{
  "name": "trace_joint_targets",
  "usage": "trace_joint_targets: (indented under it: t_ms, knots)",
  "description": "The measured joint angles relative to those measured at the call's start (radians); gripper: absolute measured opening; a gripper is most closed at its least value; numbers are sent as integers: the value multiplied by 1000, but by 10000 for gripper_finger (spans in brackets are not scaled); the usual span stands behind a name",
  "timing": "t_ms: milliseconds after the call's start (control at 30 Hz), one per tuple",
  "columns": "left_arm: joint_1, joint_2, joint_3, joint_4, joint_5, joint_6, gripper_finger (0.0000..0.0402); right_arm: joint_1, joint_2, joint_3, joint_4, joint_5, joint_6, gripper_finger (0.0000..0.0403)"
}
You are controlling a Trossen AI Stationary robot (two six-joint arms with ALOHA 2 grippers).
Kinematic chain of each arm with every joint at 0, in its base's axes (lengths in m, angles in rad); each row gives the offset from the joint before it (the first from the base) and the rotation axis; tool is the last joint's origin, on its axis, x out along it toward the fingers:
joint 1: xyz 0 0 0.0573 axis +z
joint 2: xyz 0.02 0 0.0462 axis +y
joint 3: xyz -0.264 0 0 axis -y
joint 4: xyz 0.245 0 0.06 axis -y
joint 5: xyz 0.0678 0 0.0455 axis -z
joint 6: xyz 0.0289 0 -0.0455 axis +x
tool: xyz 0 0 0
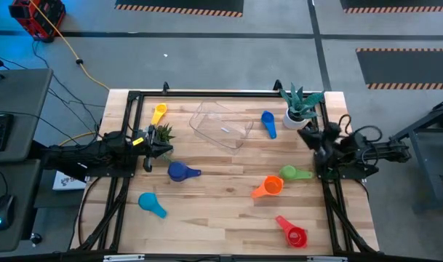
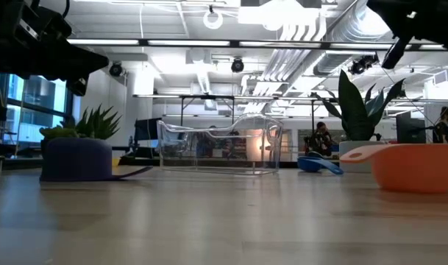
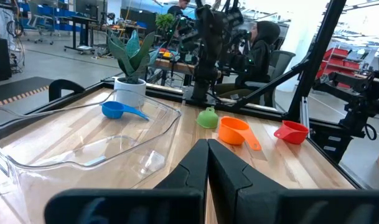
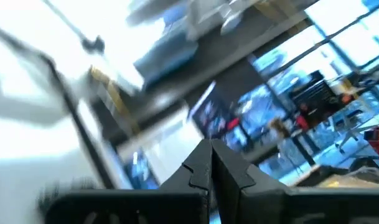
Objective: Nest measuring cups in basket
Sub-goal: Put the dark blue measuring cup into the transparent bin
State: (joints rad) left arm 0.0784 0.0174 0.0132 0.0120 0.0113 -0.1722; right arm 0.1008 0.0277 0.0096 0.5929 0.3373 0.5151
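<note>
The clear basket [image 1: 221,125] stands at the table's far middle, with nothing in it. Measuring cups lie scattered on the wood: yellow [image 1: 158,113] and blue [image 1: 268,122] on either side of the basket, dark blue [image 1: 180,172], light blue [image 1: 150,204], orange [image 1: 268,186], green [image 1: 292,173] and red [image 1: 292,234] nearer. My left gripper [image 1: 150,149] is shut at the left edge and points level across the table [image 3: 208,155]. My right gripper [image 1: 312,138] is shut at the right edge and tilts up toward the ceiling [image 4: 211,155]. Neither touches anything.
A plant in a white pot [image 1: 301,109] stands at the far right corner, close to my right gripper. A small green plant [image 1: 163,133] sits just beyond my left gripper. A black frame [image 1: 206,93] runs around the table's edges. Bare wood lies in the near middle.
</note>
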Motion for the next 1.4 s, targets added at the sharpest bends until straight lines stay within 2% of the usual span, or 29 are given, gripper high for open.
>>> trace_joint_targets:
  t_ms: [133,267,400,533,667,800,900,1033,1233,1400]
  knots:
    - [0,0,0,0,0,0,1,-1,44,24,121,80,88,0]
    - [0,0,0,0,0,0,1,-7,228,160,148,95,30,0]
    - [0,0,0,0,0,0,1,-11,479,330,26,81,16,0]
    - [0,0,0,0,0,0,1,-11,718,497,-217,75,224,6]
    - [0,0,0,0,0,0,1,-22,940,648,-439,-54,380,48]
    - [0,0,0,0,0,0,1,-24,1131,774,-508,-173,453,120]
    - [0,0,0,0,0,0,1,-27,1263,864,-524,-313,447,174]
    - [0,0,0,0,0,0,1,-28,1445,977,-616,-471,499,224]
    - [-1,0,0,0,0,-14,1,-28,1701,1095,-640,-507,718,240]
    - [-1,0,0,44,3,-197,1,-27,1846,1177,-562,-541,769,238]
